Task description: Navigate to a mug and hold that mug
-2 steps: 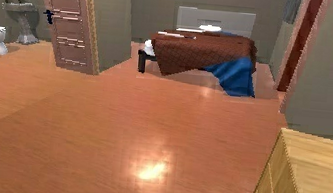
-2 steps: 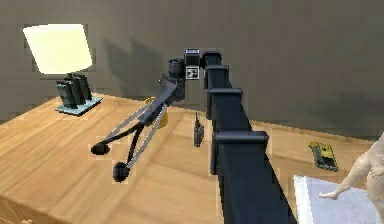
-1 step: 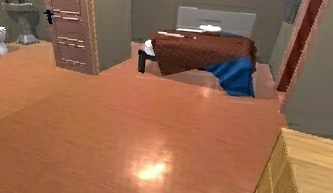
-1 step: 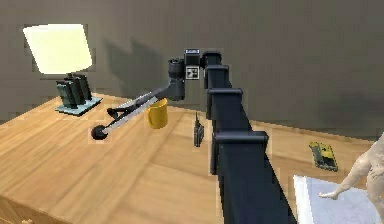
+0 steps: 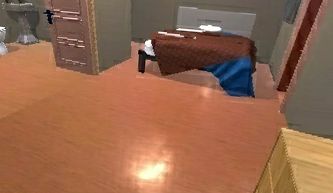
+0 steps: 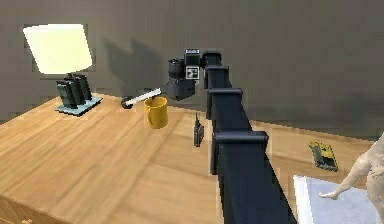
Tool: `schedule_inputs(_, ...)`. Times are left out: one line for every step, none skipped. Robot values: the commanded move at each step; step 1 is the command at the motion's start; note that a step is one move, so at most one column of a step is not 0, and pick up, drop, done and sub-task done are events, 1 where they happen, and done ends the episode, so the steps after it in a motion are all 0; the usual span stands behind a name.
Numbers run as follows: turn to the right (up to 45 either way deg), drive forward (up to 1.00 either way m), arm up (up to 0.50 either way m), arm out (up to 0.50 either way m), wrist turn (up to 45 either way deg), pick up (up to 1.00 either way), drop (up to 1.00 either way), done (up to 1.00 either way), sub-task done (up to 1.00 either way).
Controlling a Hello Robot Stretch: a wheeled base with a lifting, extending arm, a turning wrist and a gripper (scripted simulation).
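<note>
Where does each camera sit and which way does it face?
Forward view: on the robot, facing ahead and slightly down over floor toward a bed and door.
Arm side view: on the body, facing sideways over a table with lamp and yellow mug; arm and pincer show.
Shared: the wooden top at the forward view's right is probably that table.
</note>
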Motion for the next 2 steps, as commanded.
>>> schedule_inputs(0.0, 0.00, 0.00, 0.00, 6.0, 0.00, 0.00, 0.00, 0.00)
schedule_inputs(0.0, 0.00, -0.10, 0.00, 0.0, 0.00, 0.00, 0.00, 0.00)
